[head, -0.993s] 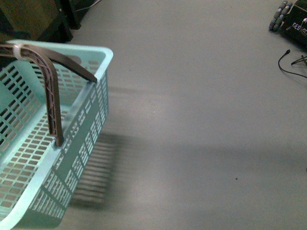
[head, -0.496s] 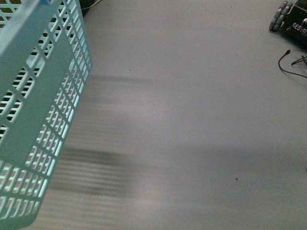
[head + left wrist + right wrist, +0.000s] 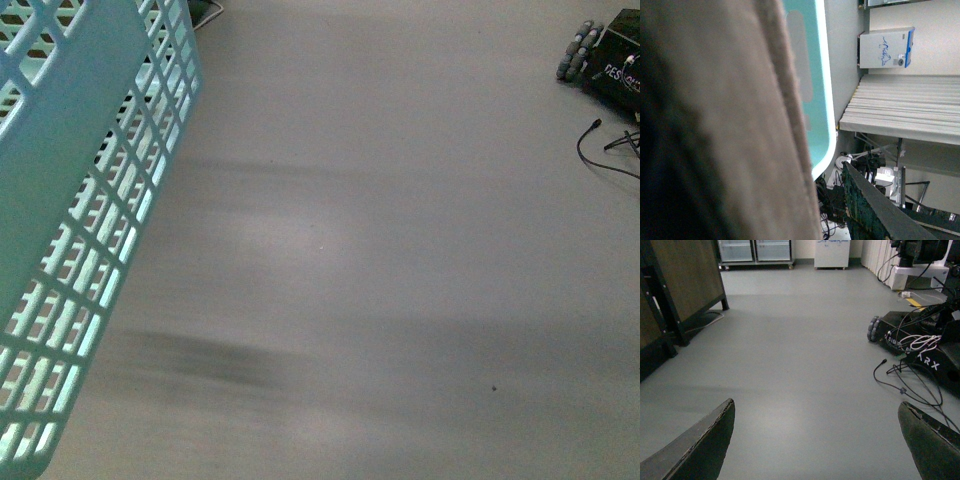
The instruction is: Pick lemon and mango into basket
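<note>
Front view: basket [image 3: 70, 200] tilted at left, lemon & mango unseen; handle [image 3: 740, 125] fills left wrist cam, left gripper state can't be told; right gripper [image 3: 816, 407] spread wide, empty; basket to be levelled, lowered gently.

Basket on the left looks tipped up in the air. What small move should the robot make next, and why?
Probably level the basket and set it down upright. It hangs steeply tilted above the floor, the right gripper is open and empty, and no fruit shows.
</note>
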Controlling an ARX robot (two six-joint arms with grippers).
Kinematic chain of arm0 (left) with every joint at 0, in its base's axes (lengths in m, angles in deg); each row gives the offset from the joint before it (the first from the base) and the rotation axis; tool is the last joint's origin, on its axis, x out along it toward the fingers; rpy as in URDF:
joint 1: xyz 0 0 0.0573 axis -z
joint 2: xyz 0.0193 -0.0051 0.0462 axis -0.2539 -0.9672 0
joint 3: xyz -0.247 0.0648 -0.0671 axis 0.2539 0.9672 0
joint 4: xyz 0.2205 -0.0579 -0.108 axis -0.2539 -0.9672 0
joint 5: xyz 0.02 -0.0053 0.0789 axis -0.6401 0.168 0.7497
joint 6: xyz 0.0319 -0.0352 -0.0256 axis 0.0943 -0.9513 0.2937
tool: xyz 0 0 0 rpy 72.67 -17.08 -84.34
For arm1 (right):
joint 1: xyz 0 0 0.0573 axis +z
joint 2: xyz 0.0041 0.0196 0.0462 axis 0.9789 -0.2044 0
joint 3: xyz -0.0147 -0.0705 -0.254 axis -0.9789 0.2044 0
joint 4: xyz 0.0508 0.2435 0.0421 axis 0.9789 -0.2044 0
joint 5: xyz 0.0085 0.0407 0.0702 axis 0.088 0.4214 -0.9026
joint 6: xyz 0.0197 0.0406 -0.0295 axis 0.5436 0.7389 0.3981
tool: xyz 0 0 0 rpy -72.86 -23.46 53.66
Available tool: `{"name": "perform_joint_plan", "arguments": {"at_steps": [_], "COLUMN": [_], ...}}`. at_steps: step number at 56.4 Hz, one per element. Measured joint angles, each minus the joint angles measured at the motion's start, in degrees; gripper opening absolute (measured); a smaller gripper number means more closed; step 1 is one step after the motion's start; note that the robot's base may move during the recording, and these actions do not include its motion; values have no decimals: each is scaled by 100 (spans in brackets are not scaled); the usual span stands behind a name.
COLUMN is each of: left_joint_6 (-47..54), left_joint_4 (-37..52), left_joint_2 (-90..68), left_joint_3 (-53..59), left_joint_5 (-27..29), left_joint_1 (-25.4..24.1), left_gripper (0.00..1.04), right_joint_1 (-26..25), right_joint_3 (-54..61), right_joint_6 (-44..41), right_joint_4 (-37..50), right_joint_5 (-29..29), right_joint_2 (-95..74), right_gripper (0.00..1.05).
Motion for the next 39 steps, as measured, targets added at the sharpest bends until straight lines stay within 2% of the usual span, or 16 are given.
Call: {"name": "perform_joint_plan", "arguments": {"at_steps": [39], "left_joint_6": [24], "left_joint_4": [-13], "left_joint_2": [-4], "left_joint_3": [0], "left_joint_5": [13], "left_joint_1": [0], "left_gripper": [26], "right_joint_1": [0], "right_joint_3": [0], "right_joint_6": [0], "right_joint_4": [0], "right_joint_5": [-11], "right_joint_2": [0], "right_gripper": [96]}}
